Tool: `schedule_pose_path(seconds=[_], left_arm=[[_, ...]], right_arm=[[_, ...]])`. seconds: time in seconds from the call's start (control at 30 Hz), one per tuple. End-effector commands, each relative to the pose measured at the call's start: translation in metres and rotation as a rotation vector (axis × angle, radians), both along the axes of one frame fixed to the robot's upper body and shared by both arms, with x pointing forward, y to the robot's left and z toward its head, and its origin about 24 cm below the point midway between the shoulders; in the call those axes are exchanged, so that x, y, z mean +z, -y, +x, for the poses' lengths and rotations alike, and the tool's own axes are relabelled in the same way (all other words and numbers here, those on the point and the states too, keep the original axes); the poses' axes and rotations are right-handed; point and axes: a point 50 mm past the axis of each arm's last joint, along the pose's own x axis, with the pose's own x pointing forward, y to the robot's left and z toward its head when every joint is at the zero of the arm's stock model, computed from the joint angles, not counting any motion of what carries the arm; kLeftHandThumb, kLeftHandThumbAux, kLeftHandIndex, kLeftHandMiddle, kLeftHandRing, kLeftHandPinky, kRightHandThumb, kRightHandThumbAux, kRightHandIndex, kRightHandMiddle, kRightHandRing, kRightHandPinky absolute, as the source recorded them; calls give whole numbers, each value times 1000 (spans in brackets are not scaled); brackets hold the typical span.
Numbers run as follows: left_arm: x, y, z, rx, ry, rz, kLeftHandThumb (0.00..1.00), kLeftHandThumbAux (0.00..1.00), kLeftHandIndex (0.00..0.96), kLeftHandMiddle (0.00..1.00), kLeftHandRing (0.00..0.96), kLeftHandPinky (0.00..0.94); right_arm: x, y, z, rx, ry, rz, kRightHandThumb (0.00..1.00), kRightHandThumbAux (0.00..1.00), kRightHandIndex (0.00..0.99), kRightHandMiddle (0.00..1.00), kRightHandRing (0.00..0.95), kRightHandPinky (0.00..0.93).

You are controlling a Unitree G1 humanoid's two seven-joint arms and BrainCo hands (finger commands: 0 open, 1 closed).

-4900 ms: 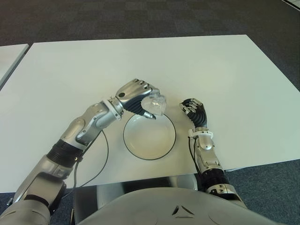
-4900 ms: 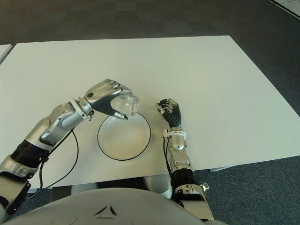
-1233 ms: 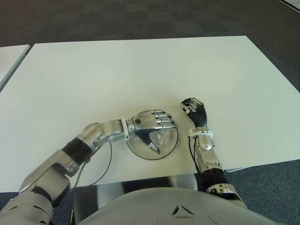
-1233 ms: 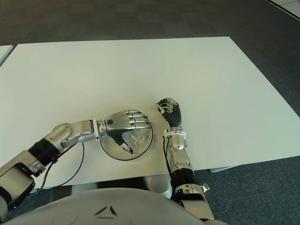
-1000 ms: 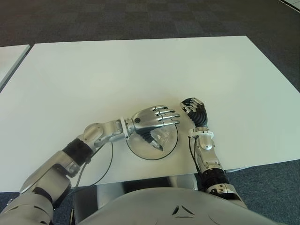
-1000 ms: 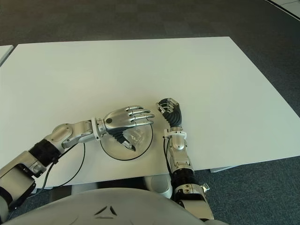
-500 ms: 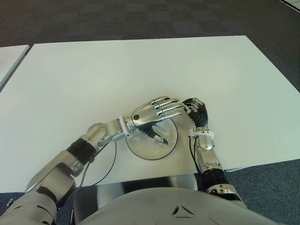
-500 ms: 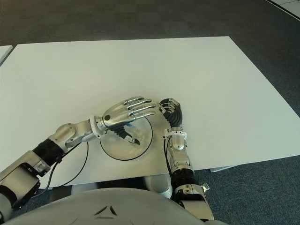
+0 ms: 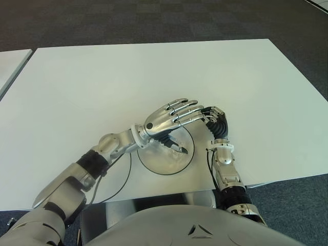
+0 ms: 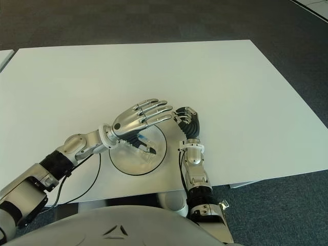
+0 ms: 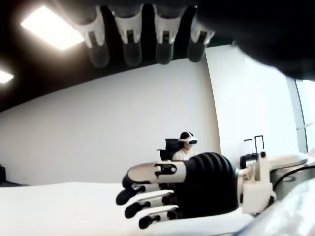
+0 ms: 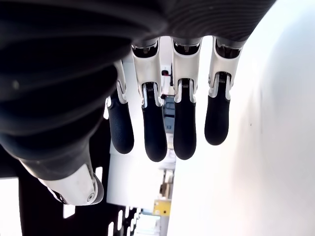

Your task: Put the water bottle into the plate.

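**Bottle lying in plate, my left hand spread above it**

Table (image 9: 102, 77): the white top fills most of the eye views, with dark carpet (image 9: 154, 20) across the upper part of the frame. A second white surface (image 9: 10, 61) shows at the far left edge.

Left arm: it enters from the lower left corner and runs diagonally up toward frame centre. A black cable (image 9: 115, 179) loops from the forearm over the table near the lower edge.

Left hand (image 9: 171, 117): just above and slightly right of centre, over the upper part of the plate. My fingers (image 9: 185, 108) are straight and fanned out, pointing to the right; the thumb angles down toward the plate. I hold nothing. In the left wrist view the fingertips (image 11: 133, 46) hang apart along the upper edge.

Plate (image 9: 154, 165): round, white, dark rim, just below centre, my left hand over its upper half.

Right hand (image 9: 216, 122): right of centre, beside the plate's right rim, near my left fingertips. Its fingers are curled inward, empty; the right wrist view shows the four fingers (image 12: 147, 132) bent side by side.

Water bottle (image 10: 141, 148): clear plastic, lying inside the plate under my left palm, hard to make out against the white. A small blue spot shows on it. I cannot tell whether my thumb touches it.

Person (image 11: 187, 147): small, seated, far back in the left wrist view.
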Motion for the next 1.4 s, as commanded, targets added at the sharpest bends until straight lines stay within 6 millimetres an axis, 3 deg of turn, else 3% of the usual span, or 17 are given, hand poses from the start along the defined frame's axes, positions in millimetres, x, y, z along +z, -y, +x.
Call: schedule_pose_path(seconds=[0.03,0.27,0.77,0.93,1.13,1.27,1.4], left_arm=[[-4,1,2,13,19,-19,192,220,0,0,0,0],[-3,6,7,32,19,-114,174,232,0,0,0,0],[15,13,24,63,-266,-523,109,300,0,0,0,0],[17,12,28,90,-327,-582,88,322,0,0,0,0],[24,-7,43,185,-457,-771,34,399,0,0,0,0],[24,-14,45,216,-512,-827,7,425,0,0,0,0],[23,-34,40,242,-619,-918,1,429,0,0,0,0]], right_arm=[[-4,-2,-4,5,-30,3,702,734,421,457,451,462],[-4,-1,-3,15,-45,4,701,734,420,464,465,485],[-9,4,1,26,-67,-5,703,734,421,478,479,491],[-9,5,2,31,-67,-7,704,733,423,484,481,489],[-10,6,3,45,-59,-5,705,733,425,488,480,479],[-10,7,3,48,-56,0,705,733,425,487,476,474],[-11,8,3,52,-59,11,704,733,425,484,475,477]])
